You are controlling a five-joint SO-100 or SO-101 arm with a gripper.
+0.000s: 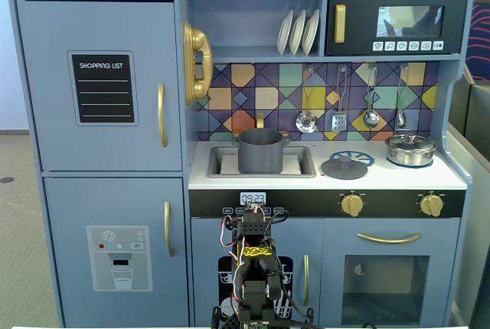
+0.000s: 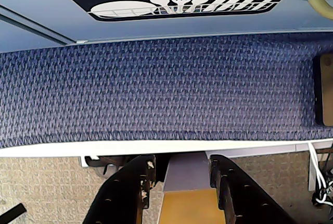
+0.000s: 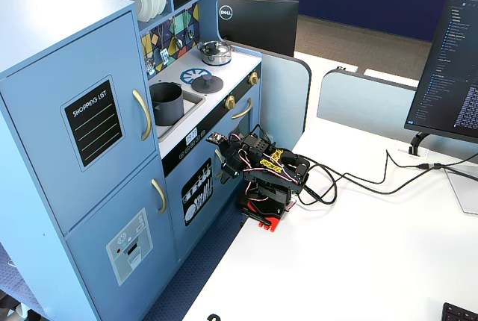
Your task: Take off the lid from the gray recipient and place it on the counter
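Observation:
The gray recipient (image 1: 261,151) stands uncovered in the recessed sink, also seen in the other fixed view (image 3: 166,103). The lid (image 1: 344,166) lies flat on the white counter (image 1: 383,179), partly over the blue burner ring, to the right of the pot; it also shows in the other fixed view (image 3: 202,80). My arm is folded low on the table in front of the toy kitchen, well below the counter. My gripper (image 2: 180,162) is open and empty, pointing down at the blue carpet strip between table and kitchen; it also shows in a fixed view (image 3: 219,151).
A shiny steel pot with its lid (image 1: 410,149) stands at the counter's right end. Utensils (image 1: 339,107) hang on the back wall and plates (image 1: 298,32) stand on the shelf. Cables (image 3: 358,179) run across the white table behind the arm. A monitor (image 3: 448,67) stands at the right.

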